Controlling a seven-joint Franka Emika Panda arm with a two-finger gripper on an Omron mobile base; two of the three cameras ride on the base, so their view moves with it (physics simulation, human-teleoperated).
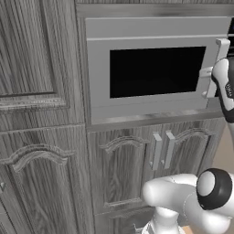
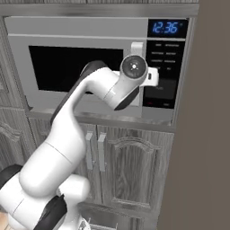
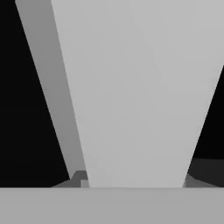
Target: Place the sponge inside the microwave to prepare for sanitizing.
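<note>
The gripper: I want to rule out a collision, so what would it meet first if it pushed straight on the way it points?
Most likely the microwave's pale bar handle, which looms close ahead of the gripper; behind it lies the black window door, still closed.

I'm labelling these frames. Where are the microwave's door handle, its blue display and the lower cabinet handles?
door handle (image 1: pixel 219 59), left base view, upper bar.
blue display (image 2: pixel 167 28), right base view, digits.
lower cabinet handles (image 1: pixel 157 151), left base view, left handle's middle.

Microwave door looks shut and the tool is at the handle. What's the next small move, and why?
Probably pull the door handle outward to swing the door open. The microwave door is closed, the tool sits at the pale bar and appears shut on it, and the sponge cannot go in until it opens.
</note>
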